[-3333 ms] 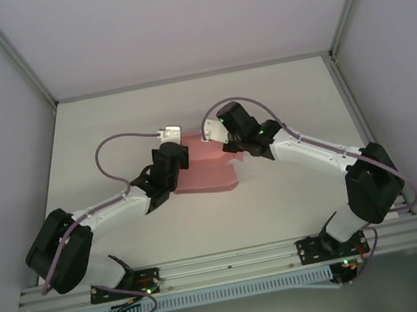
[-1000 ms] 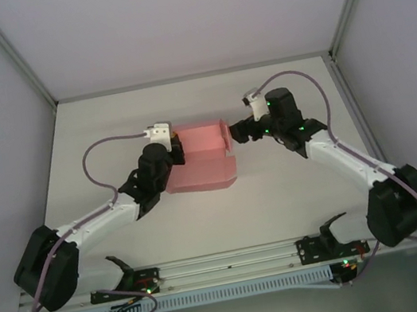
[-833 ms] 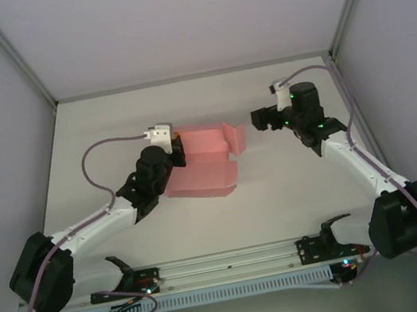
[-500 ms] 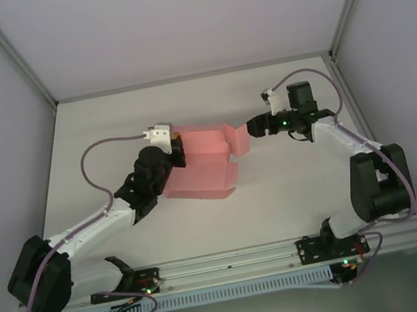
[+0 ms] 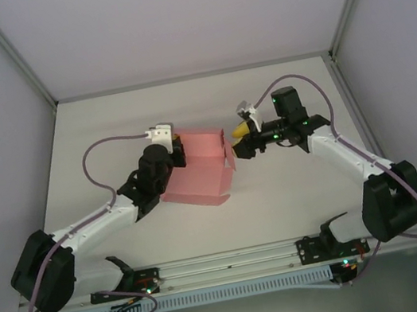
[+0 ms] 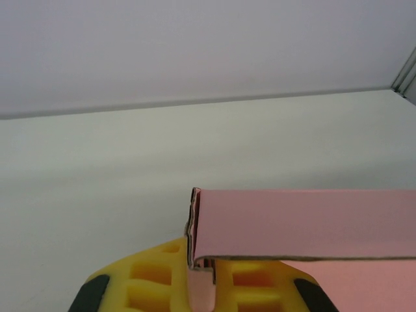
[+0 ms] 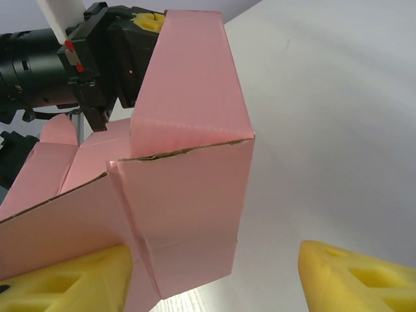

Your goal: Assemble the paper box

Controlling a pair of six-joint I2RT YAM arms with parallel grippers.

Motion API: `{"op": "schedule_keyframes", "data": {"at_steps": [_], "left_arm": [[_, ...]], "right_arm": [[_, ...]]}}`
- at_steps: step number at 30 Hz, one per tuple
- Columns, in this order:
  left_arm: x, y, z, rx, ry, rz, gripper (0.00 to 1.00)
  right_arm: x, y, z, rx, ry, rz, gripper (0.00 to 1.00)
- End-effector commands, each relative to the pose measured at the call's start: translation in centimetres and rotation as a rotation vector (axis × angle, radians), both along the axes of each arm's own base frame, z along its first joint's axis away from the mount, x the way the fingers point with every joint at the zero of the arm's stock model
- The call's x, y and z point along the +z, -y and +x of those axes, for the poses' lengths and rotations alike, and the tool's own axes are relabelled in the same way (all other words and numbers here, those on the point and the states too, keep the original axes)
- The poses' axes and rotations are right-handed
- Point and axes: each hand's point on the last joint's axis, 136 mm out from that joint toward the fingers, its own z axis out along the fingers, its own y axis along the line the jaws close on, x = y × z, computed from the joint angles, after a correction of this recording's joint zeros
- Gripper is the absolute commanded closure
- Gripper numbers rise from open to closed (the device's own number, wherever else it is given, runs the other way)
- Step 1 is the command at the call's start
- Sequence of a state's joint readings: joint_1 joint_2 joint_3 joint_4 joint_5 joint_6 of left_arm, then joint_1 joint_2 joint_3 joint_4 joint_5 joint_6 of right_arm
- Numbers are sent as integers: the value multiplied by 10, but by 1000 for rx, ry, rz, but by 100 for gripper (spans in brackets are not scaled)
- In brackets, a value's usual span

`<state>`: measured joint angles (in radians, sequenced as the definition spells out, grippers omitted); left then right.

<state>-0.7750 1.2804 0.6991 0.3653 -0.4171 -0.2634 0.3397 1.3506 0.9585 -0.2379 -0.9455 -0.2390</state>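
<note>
Top view: salmon-pink thin card box [image 5: 198, 175], partly folded, lies mid white table [image 5: 106, 125]. Left gripper [image 5: 177, 152] is clenched on the box's 9 o'clock edge; right gripper [image 5: 240, 145] sits at its 3 o'clock end.

Left wrist: yellow pads [image 6: 149, 283] pinch a card wall.

Right wrist: jaws spread, end flap between them, 3 o'clock pad clear of it.

We saw the paper box [image 5: 198, 172] blocking the middle of the table [image 5: 98, 127]. The left gripper [image 5: 176, 150] was clamped on its left edge. The right gripper [image 5: 239, 146] straddled its raised right flap with jaws apart. The left arm [image 5: 99, 220] and right arm [image 5: 346, 156] crossed the near half. Behind the box, toward the back wall [image 5: 184, 15], and along both side edges, we found bare surface to pass over.
</note>
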Motion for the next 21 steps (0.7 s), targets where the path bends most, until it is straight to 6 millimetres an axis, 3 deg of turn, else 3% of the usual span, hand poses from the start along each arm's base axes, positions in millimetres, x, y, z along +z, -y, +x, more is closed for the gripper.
{"op": "schedule_keyframes", "data": {"at_steps": [1, 7, 13, 16, 21], "left_arm": [[12, -5, 11, 68, 16, -39, 100], [3, -19, 18, 166, -11, -14, 100], [0, -16, 18, 147, -4, -5, 100], [-2, -27, 19, 209, -6, -6, 100], [4, -61, 20, 404, 45, -54, 100]], "right_arm": [[-3, -12, -7, 36, -28, -16, 32], [-13, -17, -10, 12, -55, -78, 31], [-12, -30, 9, -107, -53, -89, 28], [-17, -19, 29, -264, -92, -164, 26], [-35, 28, 43, -659, -253, -241, 19]]}}
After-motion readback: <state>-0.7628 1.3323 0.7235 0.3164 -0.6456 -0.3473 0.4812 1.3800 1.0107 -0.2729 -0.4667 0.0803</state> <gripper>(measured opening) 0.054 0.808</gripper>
